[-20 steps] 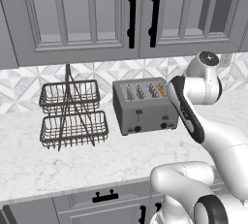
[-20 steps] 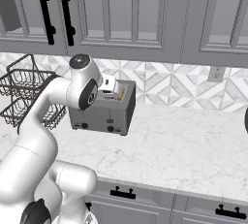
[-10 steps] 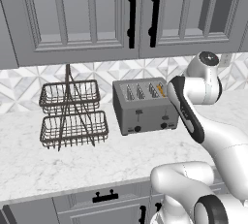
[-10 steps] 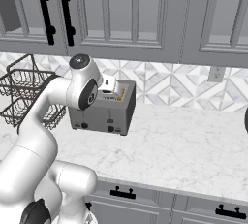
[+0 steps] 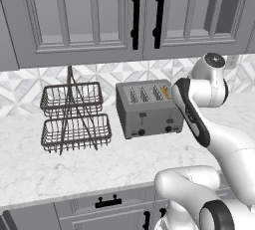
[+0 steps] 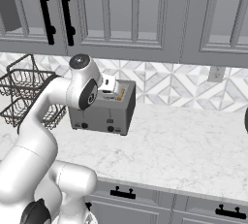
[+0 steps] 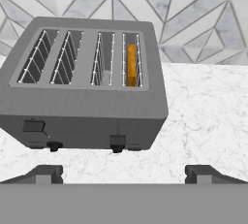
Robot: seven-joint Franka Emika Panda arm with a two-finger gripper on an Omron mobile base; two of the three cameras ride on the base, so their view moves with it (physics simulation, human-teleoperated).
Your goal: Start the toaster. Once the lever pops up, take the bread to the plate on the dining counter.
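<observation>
Hovering wide open, the end effector faced the toaster just ahead, bread sunk in its rightmost slot.

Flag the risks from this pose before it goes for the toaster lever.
1. Two similar tabs on the toaster front: the pincer, open and off the front, could press the left twin instead of the lever.
2. The lever already looks low, near the knob; a push may do nothing.
3. The bread sits deep in the rightmost slot, leaving little to grip.
</observation>
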